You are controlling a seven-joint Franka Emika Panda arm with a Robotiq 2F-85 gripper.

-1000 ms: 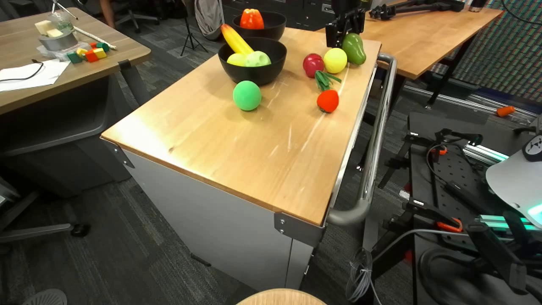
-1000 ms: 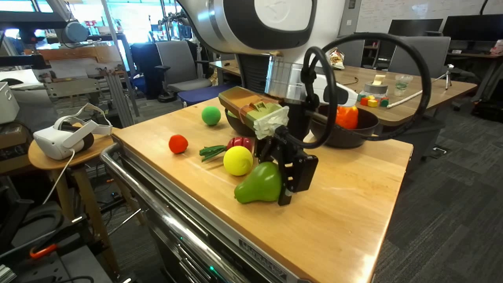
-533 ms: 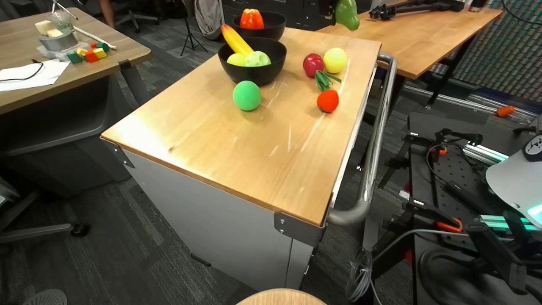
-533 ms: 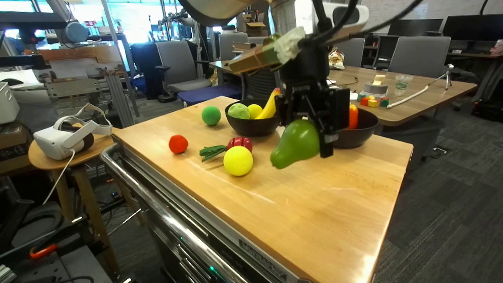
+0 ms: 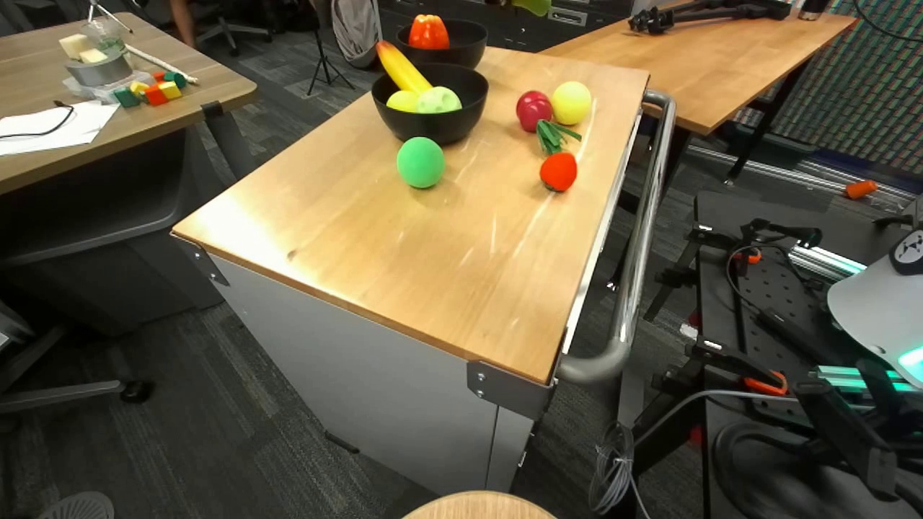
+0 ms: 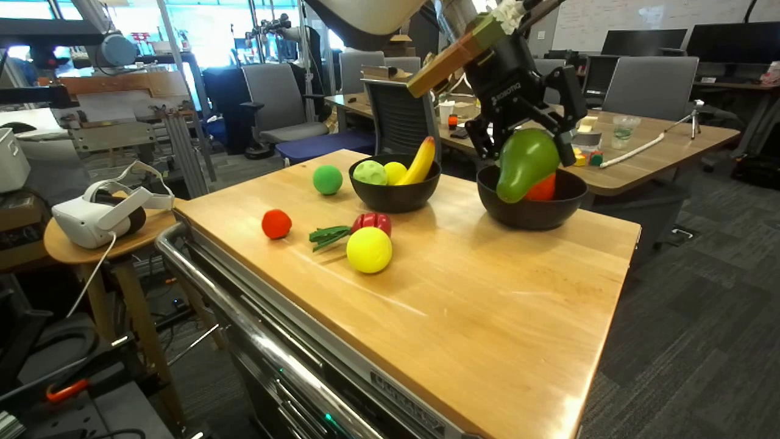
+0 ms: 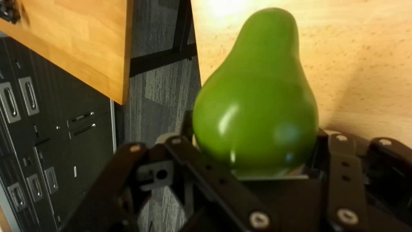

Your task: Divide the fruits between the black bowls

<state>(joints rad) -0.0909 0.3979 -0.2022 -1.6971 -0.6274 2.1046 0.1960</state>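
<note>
Headset (image 6: 113, 204), white, rests on a small round stool (image 6: 137, 231) at the left in an exterior view. Next, on the wooden tabletop (image 6: 487, 329), an orange-red round piece (image 6: 276, 223) lies toward the near left edge, with a green ball (image 6: 327, 179) farther back. Then comes a green leafy tuft (image 6: 329, 235) against the left side of a dark red ridged piece (image 6: 375, 221), a yellow ball (image 6: 369, 250) just on its near side. On the far side, the left black bowl (image 6: 396, 196) holds a pale green fruit (image 6: 370, 173), a yellow fruit (image 6: 395, 172) and a banana (image 6: 419, 164) whose tip rises above the rim. At the right, my gripper (image 6: 529, 152) is clamped on a green pear (image 6: 528, 166), which I hold clear of the tabletop, narrow end tilted down and left. It partly hides the right black bowl (image 6: 533, 213) and the orange-red pepper (image 6: 542, 188) inside; whether the pear hangs over that bowl or short of it, I can't be sure.
</note>
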